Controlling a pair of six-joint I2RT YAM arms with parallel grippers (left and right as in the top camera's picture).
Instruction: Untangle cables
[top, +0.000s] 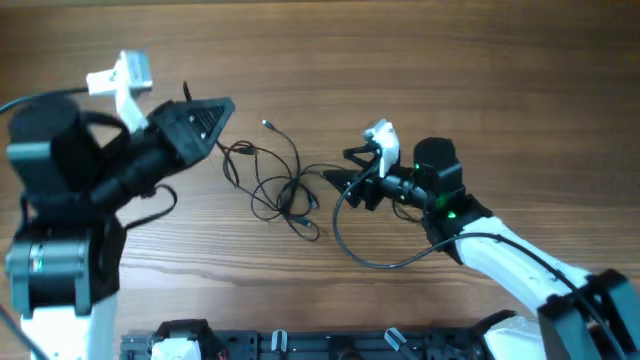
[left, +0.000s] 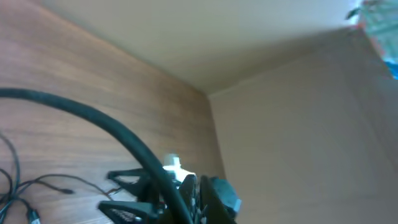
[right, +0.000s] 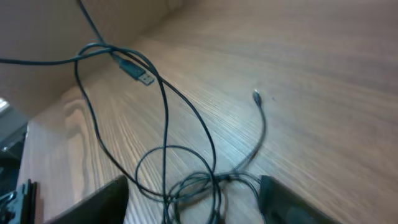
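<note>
Closest to the overhead camera, the left arm (top: 70, 190) fills the left side of the view, bulky and black, reaching right across the wooden desk (top: 450, 60). The right arm (top: 500, 250), white along its lower link, comes in from the bottom right corner and points left. A thicker black cord (top: 370, 258) hangs from it in a wide loop in the air beside its wrist.

The left gripper (top: 222, 108) is closed, its tips together, up and to the left of the cables (top: 280, 185) and near their outermost loop. Whether it touches any strand I cannot tell.

The right gripper (top: 343, 168) sits at the right edge of the tangle with its jaws apart. In the right wrist view its fingers (right: 283, 196) stand either side of the knotted strands without clamping them.

The cables lie mid-desk between the two grippers. They are thin black wires crossing in several loose loops that bunch into a small knot nearest the right gripper. One strand runs out to a flat metal plug (right: 138, 73), and another ends in a tiny plug (right: 256, 95) lying alone on the wood.
</note>
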